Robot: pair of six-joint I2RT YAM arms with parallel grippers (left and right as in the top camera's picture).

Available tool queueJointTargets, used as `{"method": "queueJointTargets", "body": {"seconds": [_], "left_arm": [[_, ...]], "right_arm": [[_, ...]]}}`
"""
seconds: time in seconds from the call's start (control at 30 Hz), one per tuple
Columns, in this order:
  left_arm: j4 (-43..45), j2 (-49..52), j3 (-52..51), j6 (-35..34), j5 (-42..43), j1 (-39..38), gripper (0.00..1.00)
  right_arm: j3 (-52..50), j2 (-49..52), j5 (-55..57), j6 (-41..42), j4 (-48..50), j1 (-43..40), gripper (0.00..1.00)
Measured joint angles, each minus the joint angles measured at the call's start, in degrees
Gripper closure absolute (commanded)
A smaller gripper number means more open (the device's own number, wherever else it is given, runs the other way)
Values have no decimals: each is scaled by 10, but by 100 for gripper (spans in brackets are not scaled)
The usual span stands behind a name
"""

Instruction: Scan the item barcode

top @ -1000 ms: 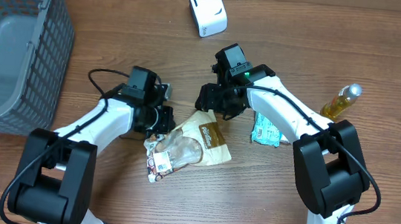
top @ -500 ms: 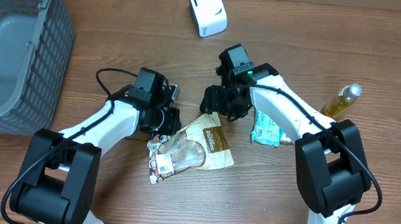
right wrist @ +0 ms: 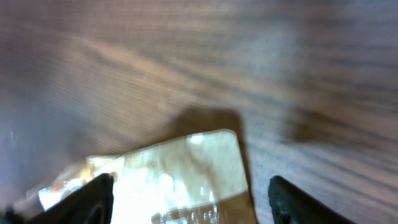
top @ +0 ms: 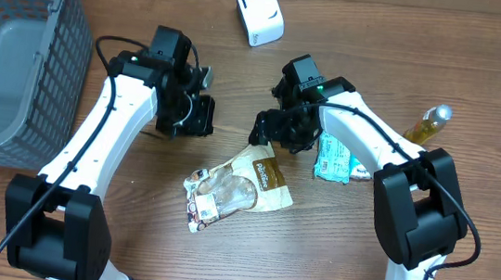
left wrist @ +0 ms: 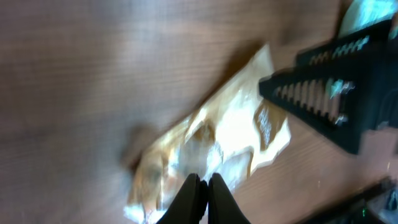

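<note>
1. Jaws of the right gripper [right wrist: 189, 190] stand wide and empty above the snack pouch [top: 238, 183]; the left gripper [left wrist: 200, 186] is pinched closed, empty.
2. The pouch lies flat between the arms, so this is probably the pickup step.
3. Next: grip its edge and show the barcode to the white scanner [top: 259, 12].

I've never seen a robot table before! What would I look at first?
Probably the shiny brown snack pouch lying in the middle. The right gripper hovers open at its top corner, while the left gripper is shut and apart from it. A big grey basket fills the left edge.
</note>
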Motion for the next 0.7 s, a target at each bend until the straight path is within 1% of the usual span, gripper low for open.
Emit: {"method": "queueJointTargets", "body": {"seconds": [0.1, 0.23, 0.47, 0.6, 0.7], "left_arm": [[-29, 0, -7, 0, -1, -12, 96], [-41, 0, -43, 1, -18, -36, 96], [-56, 1, -96, 2, -44, -49, 96], [-41, 1, -112, 2, -48, -49, 96], [-23, 1, -128, 2, -49, -49, 95]], "right_arm": [[0, 0, -13, -19, -41, 0, 19], [0, 0, -19, -31, -55, 1, 18], [-4, 0, -24, -42, -38, 13, 14], [-25, 0, -26, -43, -12, 20, 12], [-35, 0, -26, -44, -10, 20, 11]]}}
